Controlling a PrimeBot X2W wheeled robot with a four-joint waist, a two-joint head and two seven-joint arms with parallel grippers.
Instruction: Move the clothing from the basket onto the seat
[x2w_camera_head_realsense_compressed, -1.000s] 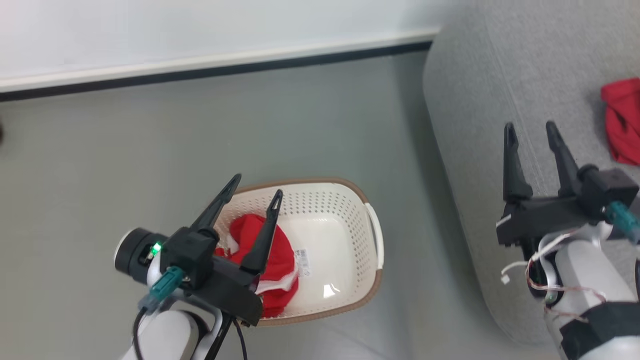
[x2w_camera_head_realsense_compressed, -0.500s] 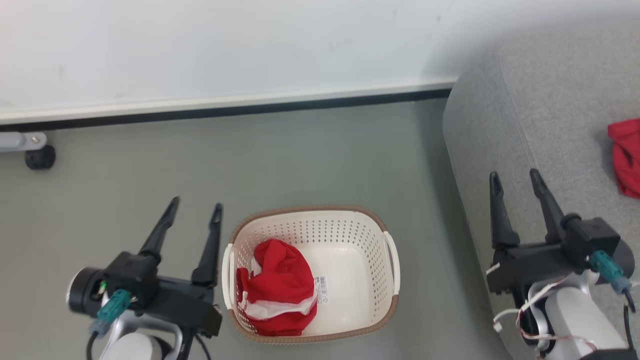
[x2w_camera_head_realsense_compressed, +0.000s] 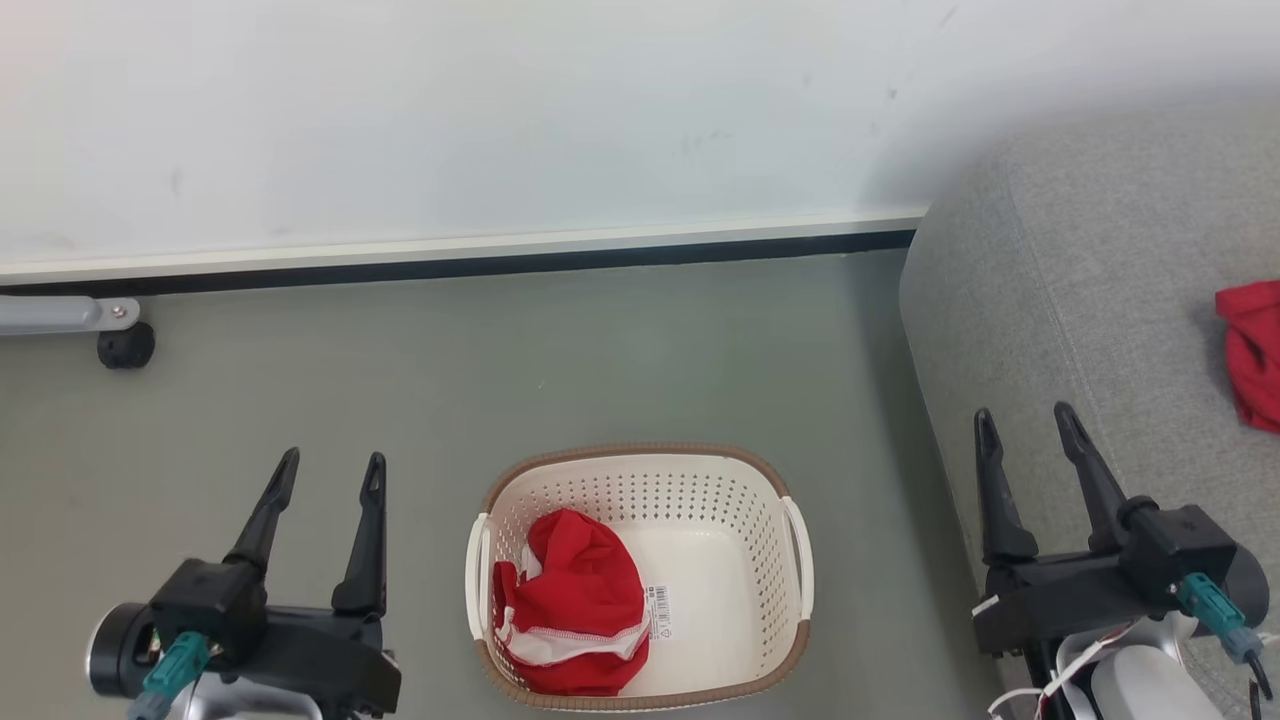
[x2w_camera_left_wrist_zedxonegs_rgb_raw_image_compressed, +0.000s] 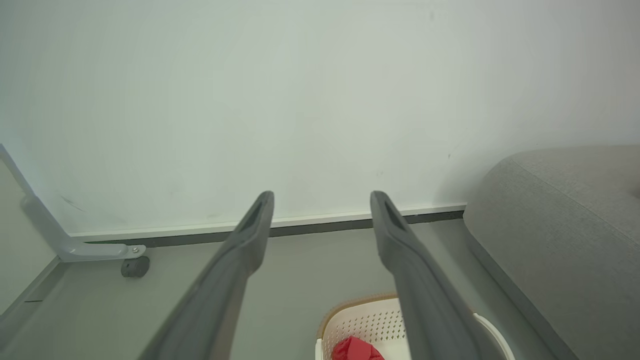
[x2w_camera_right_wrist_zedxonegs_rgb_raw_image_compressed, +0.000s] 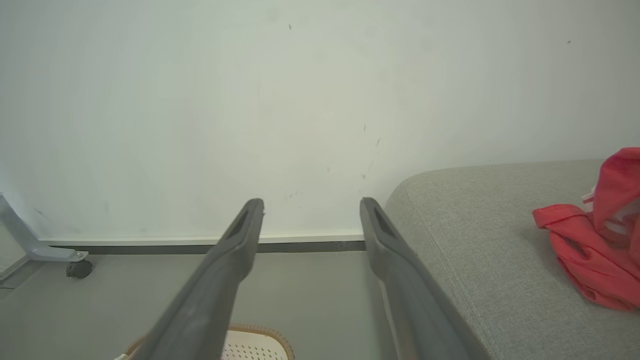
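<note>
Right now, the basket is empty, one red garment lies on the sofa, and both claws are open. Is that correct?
No, the basket is not empty: the head view shows a red bundle in its left half. The rest holds: one red garment lies on the sofa, and the left claw and right claw are open.

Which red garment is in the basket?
The white-trimmed garment, bundled at the basket's left end; the other garment lies on the grey sofa.
</note>
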